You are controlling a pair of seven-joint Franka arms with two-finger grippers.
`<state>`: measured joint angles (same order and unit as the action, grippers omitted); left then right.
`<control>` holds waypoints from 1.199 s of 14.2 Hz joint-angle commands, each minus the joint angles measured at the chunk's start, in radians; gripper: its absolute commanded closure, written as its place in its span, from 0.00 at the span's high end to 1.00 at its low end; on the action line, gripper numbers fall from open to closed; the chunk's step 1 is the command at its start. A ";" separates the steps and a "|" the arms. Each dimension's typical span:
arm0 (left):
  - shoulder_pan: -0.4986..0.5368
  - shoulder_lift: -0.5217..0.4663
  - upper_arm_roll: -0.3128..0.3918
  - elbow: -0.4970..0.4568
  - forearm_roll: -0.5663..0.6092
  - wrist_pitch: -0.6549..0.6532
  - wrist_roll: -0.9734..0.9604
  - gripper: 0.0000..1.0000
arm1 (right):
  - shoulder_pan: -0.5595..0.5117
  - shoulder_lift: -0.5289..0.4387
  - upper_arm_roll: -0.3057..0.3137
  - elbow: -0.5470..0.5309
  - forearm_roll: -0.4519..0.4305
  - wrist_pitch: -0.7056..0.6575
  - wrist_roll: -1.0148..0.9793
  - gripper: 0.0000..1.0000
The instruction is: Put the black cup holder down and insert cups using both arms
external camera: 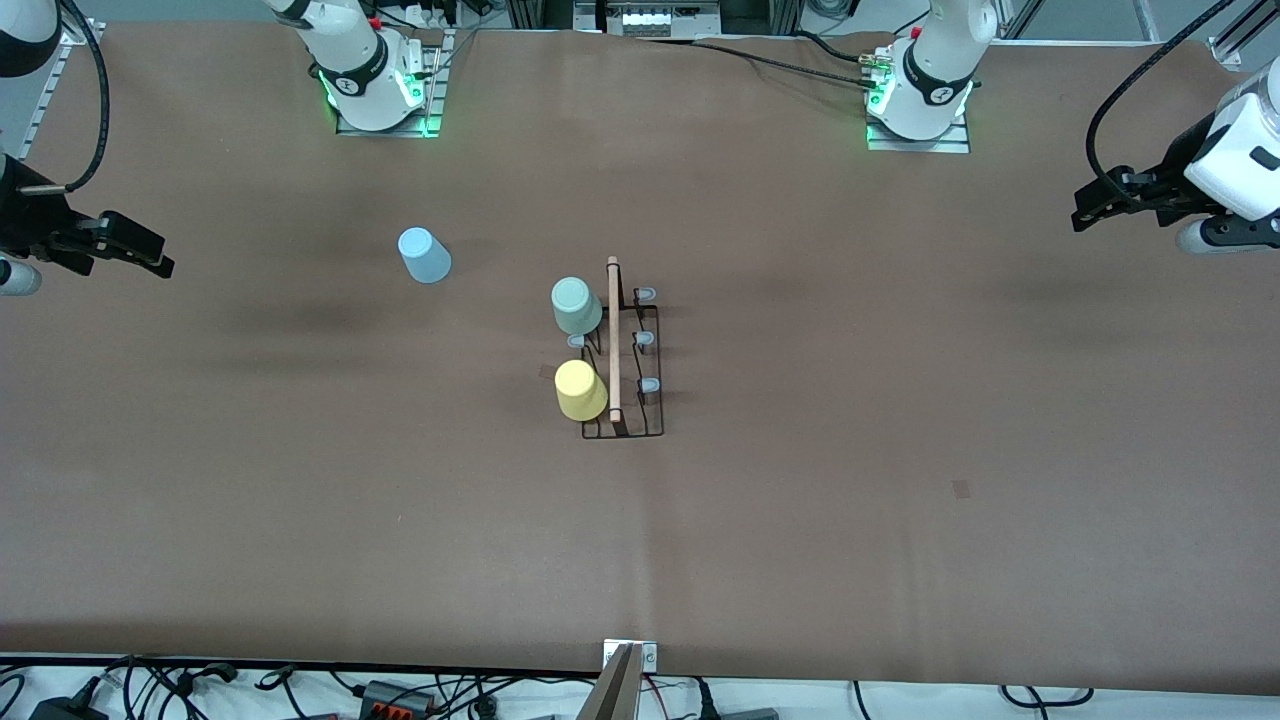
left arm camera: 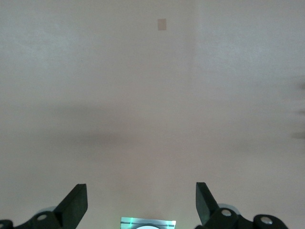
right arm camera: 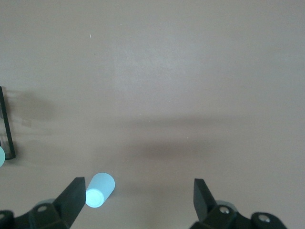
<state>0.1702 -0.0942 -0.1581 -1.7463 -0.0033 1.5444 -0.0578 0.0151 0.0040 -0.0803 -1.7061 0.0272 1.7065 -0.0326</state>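
The black cup holder (external camera: 625,410) stands at the table's middle, its wooden rod handle (external camera: 613,340) along the top. A pale green cup (external camera: 576,305) and a yellow cup (external camera: 580,390) sit upside down on pegs on the side toward the right arm. Three pale-capped pegs (external camera: 645,340) on the side toward the left arm are bare. A light blue cup (external camera: 424,255) stands upside down on the table toward the right arm's end; it also shows in the right wrist view (right arm camera: 99,189). My right gripper (external camera: 150,258) is open and empty, high over its end of the table. My left gripper (external camera: 1085,212) is open and empty, over the other end.
The table (external camera: 900,400) is covered in brown paper. A small tape patch (external camera: 961,488) lies toward the left arm's end, nearer the front camera; it also shows in the left wrist view (left arm camera: 162,24). Cables lie along the front edge.
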 commanded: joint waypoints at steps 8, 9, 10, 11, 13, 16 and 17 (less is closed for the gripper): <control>0.005 0.014 0.003 0.028 -0.020 -0.020 0.018 1.00 | -0.125 -0.019 0.137 -0.013 -0.029 -0.001 -0.012 1.00; 0.005 0.014 0.003 0.028 -0.020 -0.020 0.018 1.00 | -0.123 -0.021 0.135 -0.013 -0.029 -0.002 -0.012 1.00; 0.005 0.013 0.003 0.027 -0.020 -0.020 0.018 1.00 | -0.107 -0.022 0.116 -0.013 -0.029 -0.004 -0.009 1.00; 0.005 0.014 0.003 0.028 -0.020 -0.020 0.019 1.00 | -0.074 -0.022 0.079 -0.013 -0.029 -0.005 -0.009 1.00; 0.005 0.014 0.003 0.028 -0.020 -0.020 0.018 1.00 | -0.043 -0.024 0.039 -0.013 -0.029 -0.007 -0.012 1.00; 0.005 0.014 0.003 0.028 -0.020 -0.020 0.019 1.00 | -0.044 -0.036 0.039 -0.023 -0.030 -0.008 -0.013 1.00; 0.005 0.014 0.003 0.027 -0.020 -0.020 0.019 1.00 | -0.044 -0.039 0.039 -0.023 -0.030 -0.010 -0.013 1.00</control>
<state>0.1711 -0.0938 -0.1573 -1.7463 -0.0033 1.5444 -0.0578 -0.0477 0.0011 -0.0286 -1.7061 0.0146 1.7044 -0.0364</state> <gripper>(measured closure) 0.000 0.000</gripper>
